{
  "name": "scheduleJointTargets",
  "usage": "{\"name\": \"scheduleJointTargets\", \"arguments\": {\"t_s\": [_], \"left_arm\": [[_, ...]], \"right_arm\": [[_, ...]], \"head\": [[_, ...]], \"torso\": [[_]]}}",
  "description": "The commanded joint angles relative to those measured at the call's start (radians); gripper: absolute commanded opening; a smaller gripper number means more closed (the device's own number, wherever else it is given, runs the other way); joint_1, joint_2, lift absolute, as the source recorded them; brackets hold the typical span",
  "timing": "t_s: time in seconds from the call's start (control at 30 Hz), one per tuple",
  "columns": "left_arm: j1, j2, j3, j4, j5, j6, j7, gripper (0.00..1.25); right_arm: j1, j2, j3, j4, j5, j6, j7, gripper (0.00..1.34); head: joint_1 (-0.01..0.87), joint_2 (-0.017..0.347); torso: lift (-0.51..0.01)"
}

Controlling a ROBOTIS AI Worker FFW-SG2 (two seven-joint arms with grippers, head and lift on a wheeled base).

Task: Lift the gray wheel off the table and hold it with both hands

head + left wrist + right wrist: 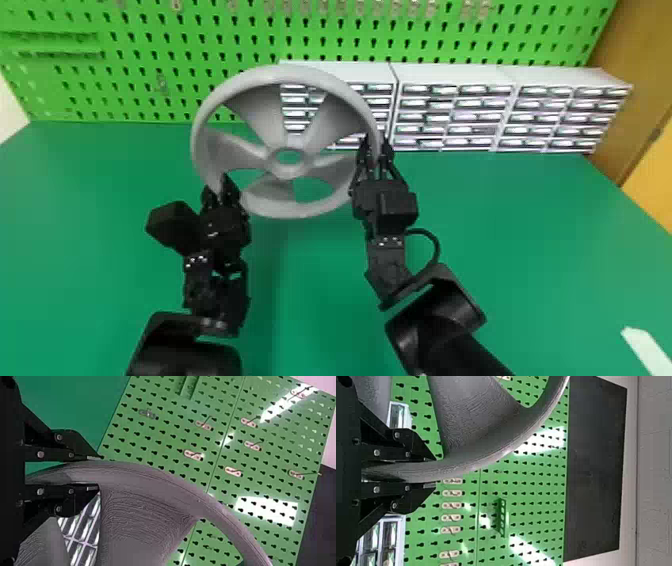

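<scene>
Green pegboard (150, 50) stretches across the top of the head view, a row of small pale hooks (358, 7) along its upper edge, and below it a green table (500, 240) fills most of the frame. White drawer cabinets (452, 72) stand along the table's back edge, from the upper middle to the upper right, and beyond them a brown panel (635, 75) takes the upper right corner. At the lower right lies a pale strip (647, 350).

Left of centre in the upper half is the gray wheel (285, 74) — a round rim, five broad spokes and an open hub — held up over the table, its face turned toward the camera. It overlaps the pegboard and hides part of the nearest cabinet.

The left gripper (216, 185) grasps the rim at the wheel's lower left; in the left wrist view its two fingers (81, 494) lie on either side of the rim. The right gripper (376, 145) is clamped on the rim at the wheel's right side, and the right wrist view shows the rim running between its fingers — a dark panel (595, 471) stands past the pegboard there.
</scene>
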Motion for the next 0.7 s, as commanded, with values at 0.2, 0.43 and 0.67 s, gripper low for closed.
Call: {"name": "scheduleJointTargets", "arguments": {"t_s": [0.2, 0.43, 0.67], "left_arm": [[0.003, 0.0, 0.006, 0.0, 0.0, 0.002, 0.0, 0.26], [0.006, 0.0, 0.006, 0.0, 0.0, 0.0, 0.0, 0.26], [0.008, 0.0, 0.006, 0.0, 0.003, 0.003, 0.0, 0.26]], "right_arm": [[0.008, 0.001, 0.001, 0.006, -0.002, 0.003, 0.0, 0.03], [0.009, 0.001, 0.001, 0.006, -0.002, 0.011, 0.0, 0.03], [0.011, 0.001, 0.001, 0.006, -0.002, 0.022, 0.0, 0.03]], "head": [[0.711, 0.015], [0.711, 0.015], [0.711, 0.015]], "torso": [[-0.098], [-0.098], [-0.098]]}}
